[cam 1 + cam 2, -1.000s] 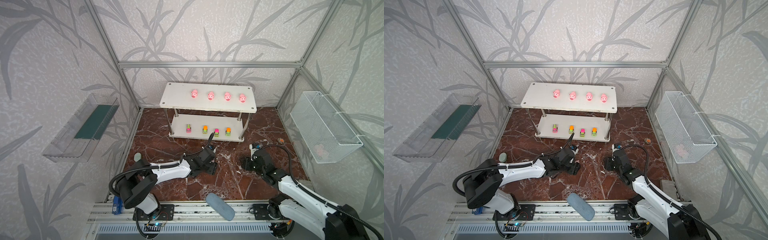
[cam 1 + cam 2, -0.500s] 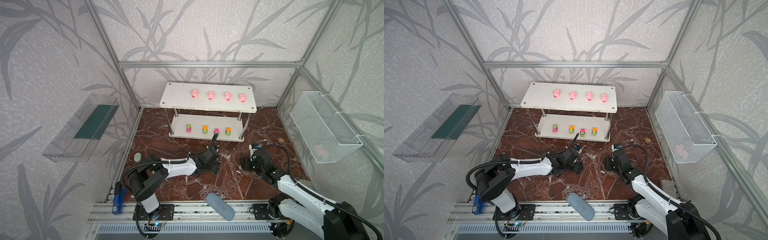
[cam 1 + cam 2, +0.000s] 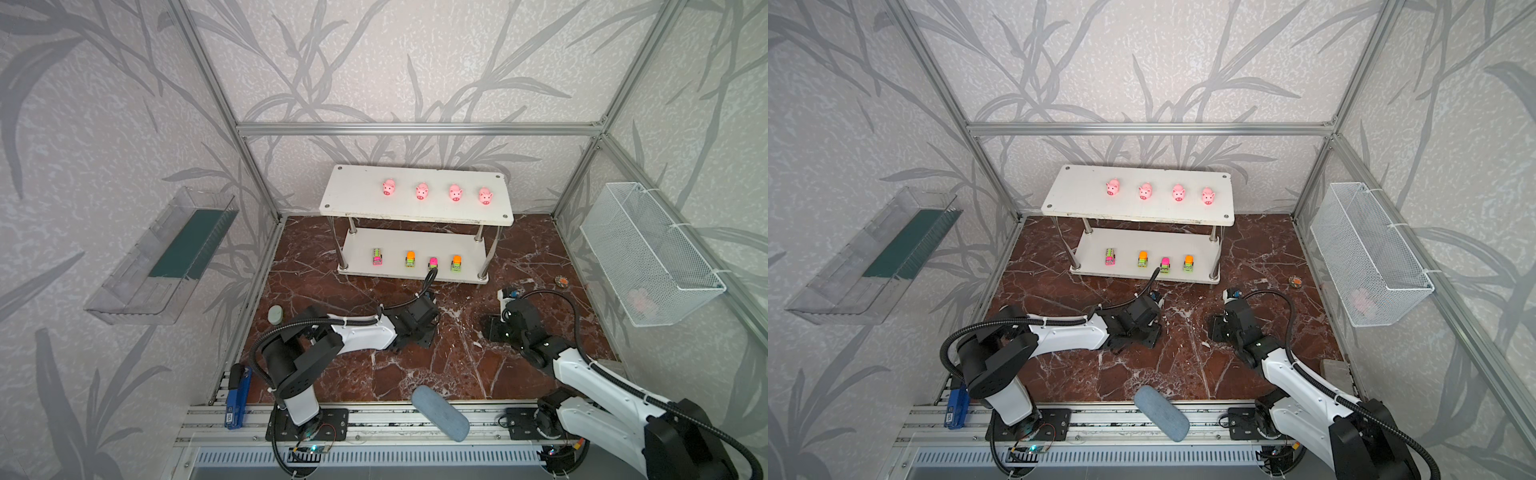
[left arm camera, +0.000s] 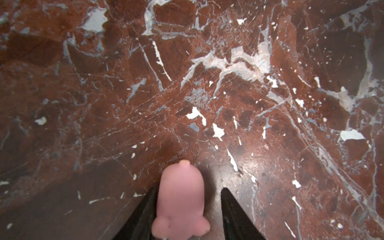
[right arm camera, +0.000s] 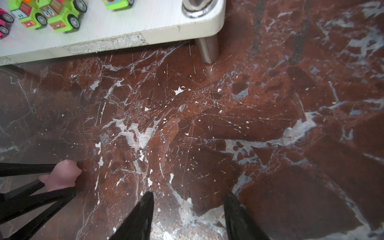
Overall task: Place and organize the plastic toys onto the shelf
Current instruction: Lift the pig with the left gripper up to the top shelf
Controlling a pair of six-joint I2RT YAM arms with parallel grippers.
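The left arm (image 3: 361, 332) lies low and stretched out from its base toward the middle of the tabletop, forearm almost level, wrist tipped down. Its claw (image 4: 188, 190) sits at the surface with the fingers on either side of a pink pig (image 4: 179, 199). One finger (image 4: 145, 209) presses against the pig and the other seems just clear of it, so a firm grip cannot be told. The right arm (image 3: 590, 374) reaches in from its base, wrist bent downward. Its claw (image 5: 189, 194) hangs just above the tabletop, fingers spread and empty, near the left claw but apart from it.
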